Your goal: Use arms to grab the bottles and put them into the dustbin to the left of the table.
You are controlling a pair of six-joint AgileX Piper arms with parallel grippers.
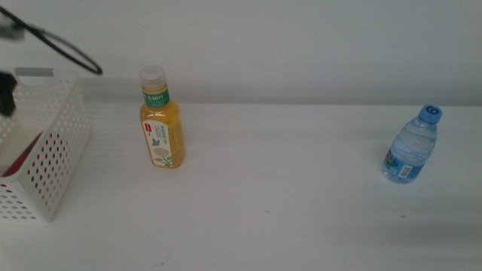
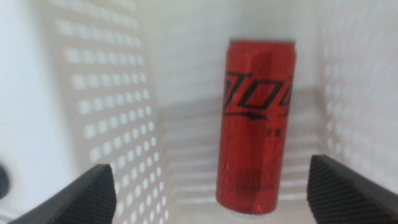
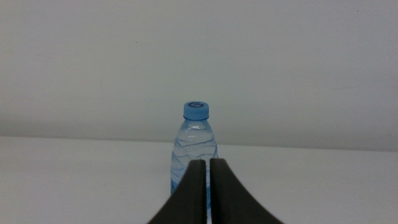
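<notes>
Left gripper (image 2: pixel 211 186): jaws spread wide apart, nothing between them, poised over the inside of the dustbin (image 2: pixel 112 124). Red soda can (image 2: pixel 255 124) lies on the dustbin floor directly in line with the gap between the jaws, not touched by either. Perforated white walls rise on both sides of the can.

Right gripper (image 3: pixel 209 186): jaws pressed together, only a hairline slit between them, gripping nothing. Water bottle (image 3: pixel 194 146) stands upright straight beyond the jaw tips, blue cap visible above them; how close it is to the jaws cannot be told.

Middle view: dustbin (image 1: pixel 53 158) sits at the left end of the counter (image 1: pixel 286 203), a sliver of red showing inside it. A dark piece of the left arm (image 1: pixel 6 92) and its black cable (image 1: pixel 64 49) show blurred above the dustbin. Yellow juice bottle (image 1: pixel 160 120) stands upright near the dustbin, on its right. Water bottle (image 1: pixel 411 147) stands at the counter's far right, well apart from the juice bottle. Right arm not seen in this view.
</notes>
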